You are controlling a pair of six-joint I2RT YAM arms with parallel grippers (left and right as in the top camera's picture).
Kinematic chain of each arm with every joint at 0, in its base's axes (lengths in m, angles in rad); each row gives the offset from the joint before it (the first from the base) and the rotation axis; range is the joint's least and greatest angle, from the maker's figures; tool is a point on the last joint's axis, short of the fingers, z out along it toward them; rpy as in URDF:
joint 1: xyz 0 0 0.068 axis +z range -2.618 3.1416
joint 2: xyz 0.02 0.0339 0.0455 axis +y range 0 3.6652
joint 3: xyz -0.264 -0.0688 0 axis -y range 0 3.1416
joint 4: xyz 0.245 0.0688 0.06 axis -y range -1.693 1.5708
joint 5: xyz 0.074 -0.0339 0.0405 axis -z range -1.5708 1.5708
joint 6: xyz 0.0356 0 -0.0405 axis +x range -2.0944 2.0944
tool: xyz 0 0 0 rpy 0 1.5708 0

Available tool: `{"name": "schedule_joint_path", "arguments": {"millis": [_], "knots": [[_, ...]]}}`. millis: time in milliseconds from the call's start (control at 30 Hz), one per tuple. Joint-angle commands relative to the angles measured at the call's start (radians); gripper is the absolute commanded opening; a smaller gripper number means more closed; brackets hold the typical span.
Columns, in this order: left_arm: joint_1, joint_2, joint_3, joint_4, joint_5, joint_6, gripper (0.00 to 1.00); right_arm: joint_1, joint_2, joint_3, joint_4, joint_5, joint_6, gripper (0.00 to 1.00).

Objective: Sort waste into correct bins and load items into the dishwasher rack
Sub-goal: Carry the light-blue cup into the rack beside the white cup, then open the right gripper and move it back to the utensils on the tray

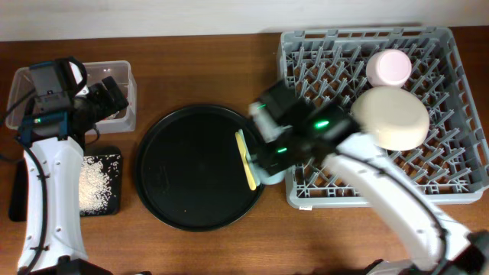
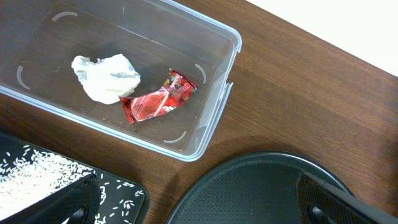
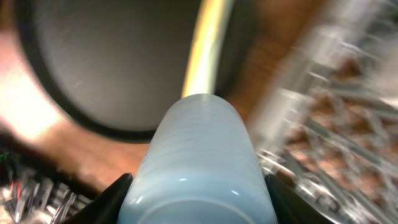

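While the right gripper (image 3: 196,199) pinches the light blue cup (image 3: 198,149) at the round black tray's (image 1: 191,168) right edge, beside the dishwasher rack (image 1: 336,38), we log the left gripper (image 1: 113,93) spread wide above the clear box (image 2: 216,93). That box holds the tissue (image 2: 102,76) and red wrapper (image 2: 158,99).
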Motion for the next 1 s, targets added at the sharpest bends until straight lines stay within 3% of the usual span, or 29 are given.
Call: {"name": "schedule_joint_path", "arguments": {"millis": [0, 200, 367, 667, 967], "knots": [[0.003, -0.004, 0.013, 0.002, 0.000, 0.001, 0.99, -0.189, -0.043, 0.016, -0.062, 0.010, 0.008, 0.39], [0.003, -0.004, 0.013, 0.002, 0.000, 0.001, 0.99, -0.463, -0.032, 0.011, -0.121, 0.129, 0.042, 0.39], [0.003, -0.004, 0.013, 0.002, 0.000, 0.001, 0.99, -0.544, -0.032, -0.077, -0.098, 0.142, 0.060, 0.40], [0.003, -0.004, 0.013, 0.002, 0.000, 0.001, 0.99, -0.602, -0.032, -0.309, 0.175, 0.163, 0.060, 0.39], [0.003, -0.004, 0.013, 0.002, 0.000, 0.001, 0.99, -0.602, -0.032, -0.418, 0.286, 0.189, 0.057, 0.40]]}}
